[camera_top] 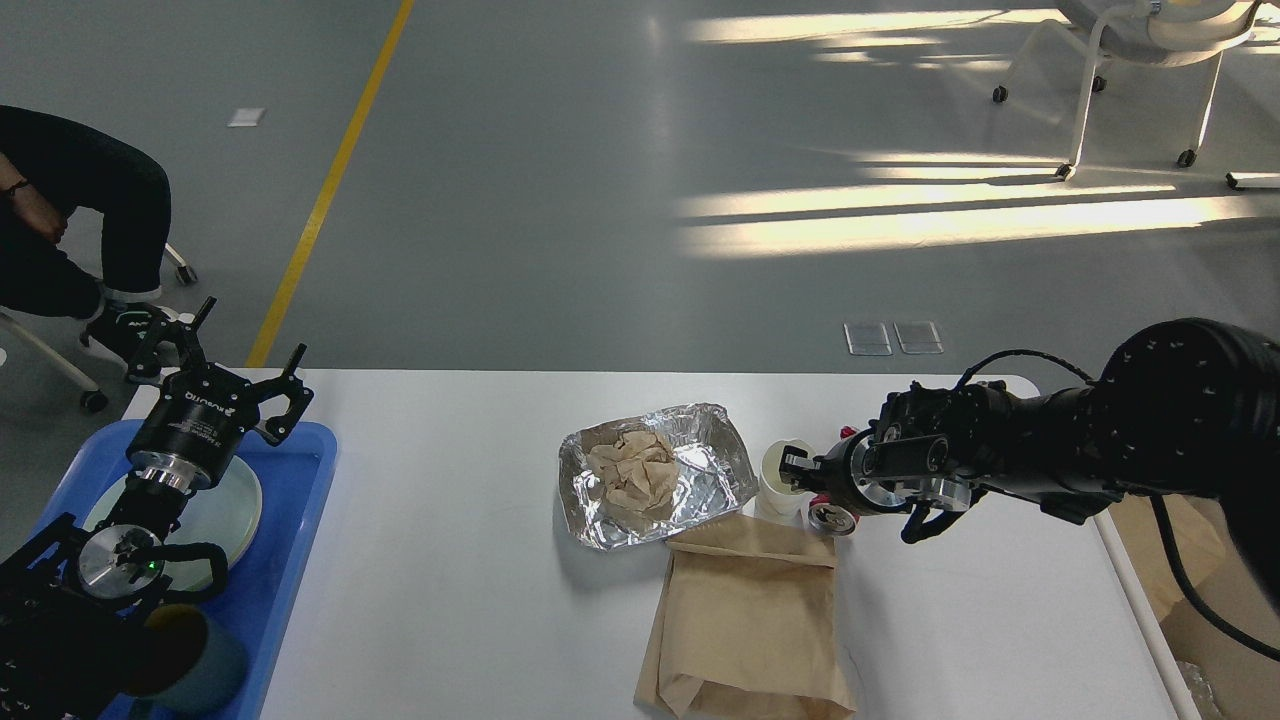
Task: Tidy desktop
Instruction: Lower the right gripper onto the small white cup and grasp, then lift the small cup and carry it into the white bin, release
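Observation:
The white desktop [480,600] holds a foil tray [712,462] with crumpled brown paper [632,475], a white paper cup [775,478], a crushed red can [832,517] and a flat brown paper bag [745,620]. My right gripper [800,470] reaches in from the right, low over the table. Its tip is at the cup's right side and covers most of the can. Its fingers look dark and merged, so I cannot tell whether they are open or shut. My left gripper [235,355] is open and empty above the blue tray [295,520].
The blue tray at the left edge holds a pale plate [225,510] and a dark teal cup [195,655]. A cream-white bin [1215,620] with brown cardboard [1165,540] stands beside the table's right edge. A seated person [60,230] is at the far left.

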`<action>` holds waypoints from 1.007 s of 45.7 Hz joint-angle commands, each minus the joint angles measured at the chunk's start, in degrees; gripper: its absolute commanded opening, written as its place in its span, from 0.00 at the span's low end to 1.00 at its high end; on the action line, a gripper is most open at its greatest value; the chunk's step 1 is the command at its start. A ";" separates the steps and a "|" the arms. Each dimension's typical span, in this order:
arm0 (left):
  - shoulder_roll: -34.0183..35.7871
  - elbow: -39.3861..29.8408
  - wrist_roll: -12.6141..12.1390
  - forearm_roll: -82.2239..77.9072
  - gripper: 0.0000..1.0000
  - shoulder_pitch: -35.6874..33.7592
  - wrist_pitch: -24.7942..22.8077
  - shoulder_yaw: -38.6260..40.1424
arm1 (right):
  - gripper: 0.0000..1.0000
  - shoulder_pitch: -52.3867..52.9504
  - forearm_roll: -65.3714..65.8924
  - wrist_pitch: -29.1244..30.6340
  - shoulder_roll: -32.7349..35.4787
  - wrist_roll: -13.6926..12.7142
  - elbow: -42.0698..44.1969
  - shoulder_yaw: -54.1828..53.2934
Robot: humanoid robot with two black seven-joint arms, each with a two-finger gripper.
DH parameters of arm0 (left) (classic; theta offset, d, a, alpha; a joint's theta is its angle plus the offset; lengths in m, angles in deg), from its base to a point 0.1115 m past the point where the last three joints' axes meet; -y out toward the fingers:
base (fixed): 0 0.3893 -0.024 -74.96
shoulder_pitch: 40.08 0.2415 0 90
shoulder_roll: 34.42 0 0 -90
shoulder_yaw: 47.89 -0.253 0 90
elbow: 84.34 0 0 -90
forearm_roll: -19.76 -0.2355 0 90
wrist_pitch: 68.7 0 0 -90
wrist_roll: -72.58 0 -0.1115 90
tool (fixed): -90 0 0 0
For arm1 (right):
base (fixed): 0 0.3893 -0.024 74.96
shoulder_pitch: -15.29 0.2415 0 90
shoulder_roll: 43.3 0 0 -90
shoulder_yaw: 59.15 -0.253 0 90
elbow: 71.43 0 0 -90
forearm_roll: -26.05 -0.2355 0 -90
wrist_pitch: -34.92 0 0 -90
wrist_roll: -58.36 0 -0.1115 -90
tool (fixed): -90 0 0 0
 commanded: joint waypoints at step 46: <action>0.00 0.00 0.00 0.00 0.96 -0.01 0.00 0.00 | 0.00 34.89 0.09 24.25 25.65 0.62 -8.97 0.84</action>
